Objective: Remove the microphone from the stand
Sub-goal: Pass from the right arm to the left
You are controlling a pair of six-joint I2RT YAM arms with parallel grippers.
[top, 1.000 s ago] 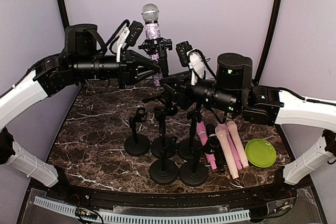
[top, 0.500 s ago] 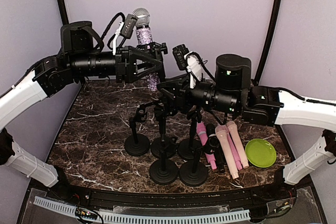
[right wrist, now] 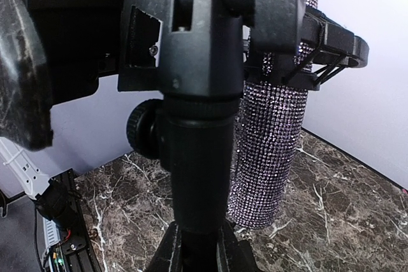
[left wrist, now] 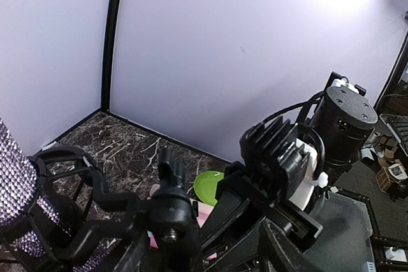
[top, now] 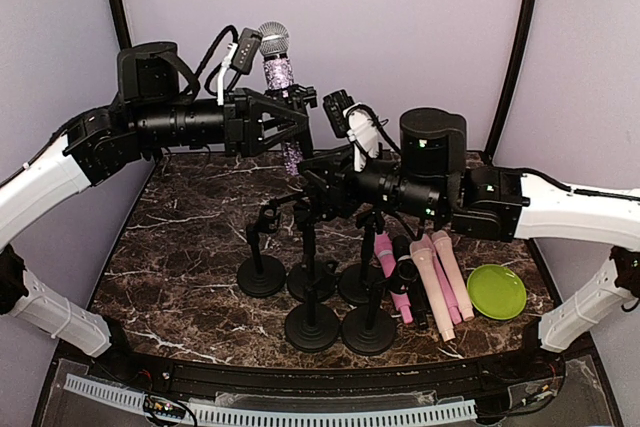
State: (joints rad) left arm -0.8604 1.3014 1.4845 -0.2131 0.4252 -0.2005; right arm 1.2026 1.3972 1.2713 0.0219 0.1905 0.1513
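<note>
A glittery purple microphone [top: 277,75] with a silver mesh head sits tilted in the black clip [right wrist: 325,42] of a stand [right wrist: 201,157], high above the table's back. My left gripper [top: 295,117] reaches in from the left at clip height and is open, its jaws spread beside the microphone's body [left wrist: 13,189]. My right gripper [top: 312,192] is shut on the stand's pole below the clip, and in the right wrist view the gripper [right wrist: 199,250] has a finger on each side of the pole. The microphone's lower end [right wrist: 274,132] hangs free to the left of the pole.
Several empty black stands [top: 262,272] crowd the table's middle front. Several pink microphones [top: 440,282] lie to their right, beside a green plate [top: 496,291]. The purple back wall is close behind both arms.
My left gripper has gone from shut to open. The microphone and clip have shifted left and tilted. The right arm has edged slightly left, still gripping the pole.
</note>
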